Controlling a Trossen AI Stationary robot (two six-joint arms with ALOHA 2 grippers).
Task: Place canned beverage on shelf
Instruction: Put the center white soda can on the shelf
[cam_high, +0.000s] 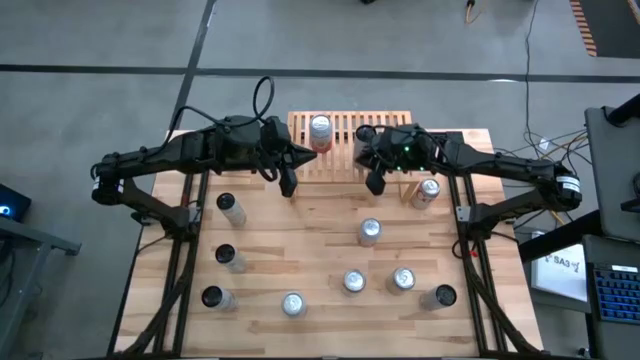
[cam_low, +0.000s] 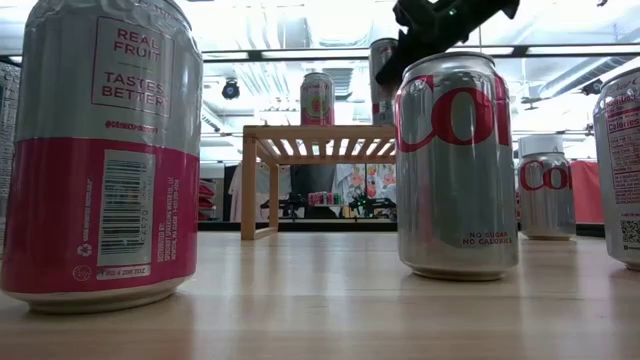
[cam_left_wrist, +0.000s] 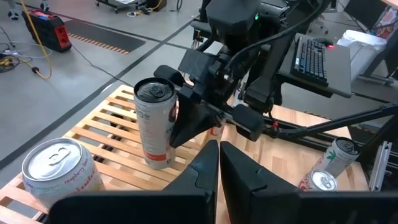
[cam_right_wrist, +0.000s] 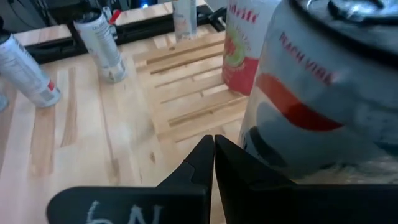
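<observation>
The shelf (cam_high: 345, 140), a low slatted wooden rack, stands at the table's far edge. A pink-and-silver can (cam_high: 320, 130) stands upright on its slats. A second can (cam_left_wrist: 154, 124) also stands upright on the slats, under my right arm's head; it fills the right of the right wrist view (cam_right_wrist: 311, 93). My right gripper (cam_high: 375, 182) is shut, its fingers close beside this can's lower side. My left gripper (cam_high: 290, 185) is shut and holds nothing, hovering over the shelf's left part. My right gripper's shut fingers (cam_left_wrist: 186, 124) slant down beside the lower side (cam_left_wrist: 169, 134) of the second can on the shelf. I cannot tell whether they touch it. The can stands upright on the slats.
Several loose cans stand on the wooden table (cam_high: 300, 235): three along the left (cam_high: 231, 208), several near the front (cam_high: 353, 281), one in the middle (cam_high: 370, 231) and one by the shelf's right end (cam_high: 426, 190). Two big cans (cam_low: 100, 150) (cam_low: 455, 165) stand close to the low camera.
</observation>
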